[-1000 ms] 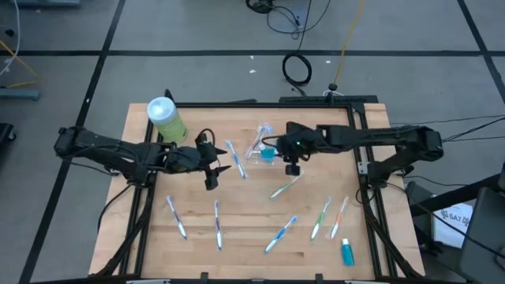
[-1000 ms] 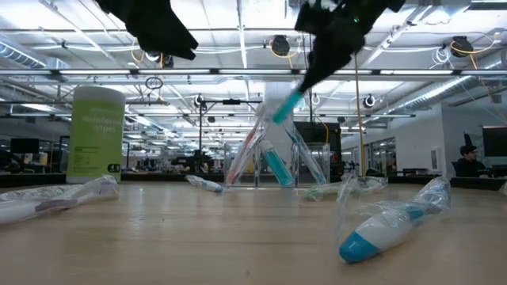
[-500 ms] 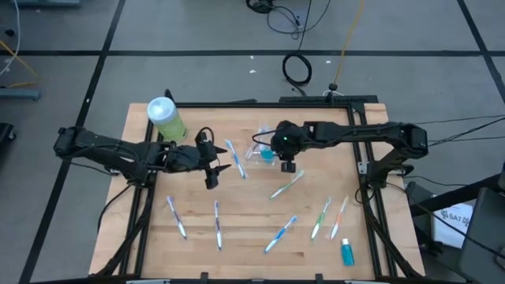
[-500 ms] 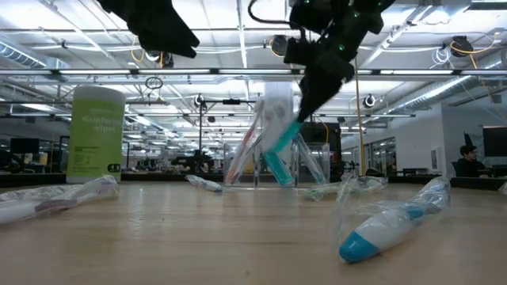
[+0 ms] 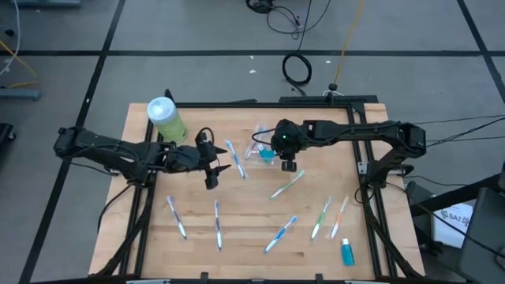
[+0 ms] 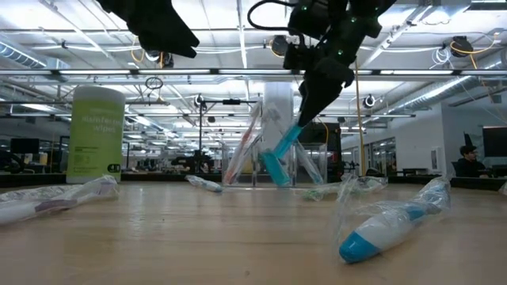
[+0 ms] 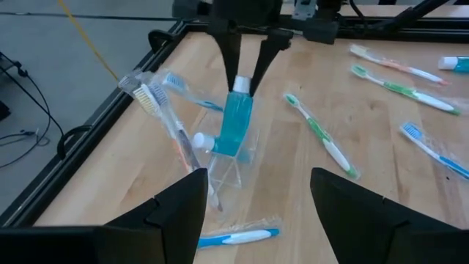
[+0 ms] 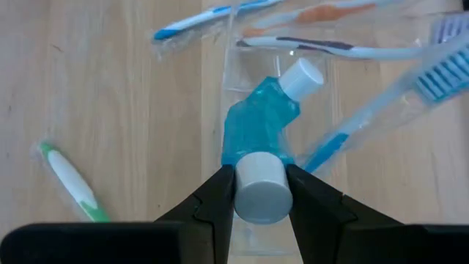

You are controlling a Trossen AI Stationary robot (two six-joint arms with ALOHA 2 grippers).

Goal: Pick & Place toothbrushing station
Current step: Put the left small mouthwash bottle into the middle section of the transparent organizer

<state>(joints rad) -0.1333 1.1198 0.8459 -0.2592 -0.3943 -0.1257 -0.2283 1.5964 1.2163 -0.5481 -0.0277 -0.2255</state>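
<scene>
The clear plastic cup [image 7: 229, 158] stands on the table at mid-back and holds a few toothbrushes [image 7: 165, 117] and a teal white-capped tube [image 8: 303, 75]. My right gripper [image 8: 258, 187] is over the cup [image 5: 263, 151], shut on a second teal tube [image 7: 236, 125] whose lower end is inside the cup. My left gripper [image 5: 221, 167] hangs open and empty to the cup's left, above the table. Several toothbrushes lie loose on the wood, among them a green one [image 5: 286, 185] and blue ones [image 5: 175, 217]. My right gripper pinches the tube's white cap [image 8: 258, 192] between its two fingers, which come from above and point down. The teal body [image 6: 281, 150] hangs tilted below the fingers, with its lower end down in the cup among the brushes.
A large green white-lidded canister [image 5: 166, 118] stands at the back left. Another teal tube [image 5: 347, 252] lies at the near right corner. Wrapped toothbrushes [image 6: 380, 226] lie across the near half of the table. The black frame [image 5: 363, 170] borders the table.
My right gripper has moved a little toward the table's left and down over the cup. The teal tube it holds has gone from above the cup's rim down into the cup. My left gripper has kept still.
</scene>
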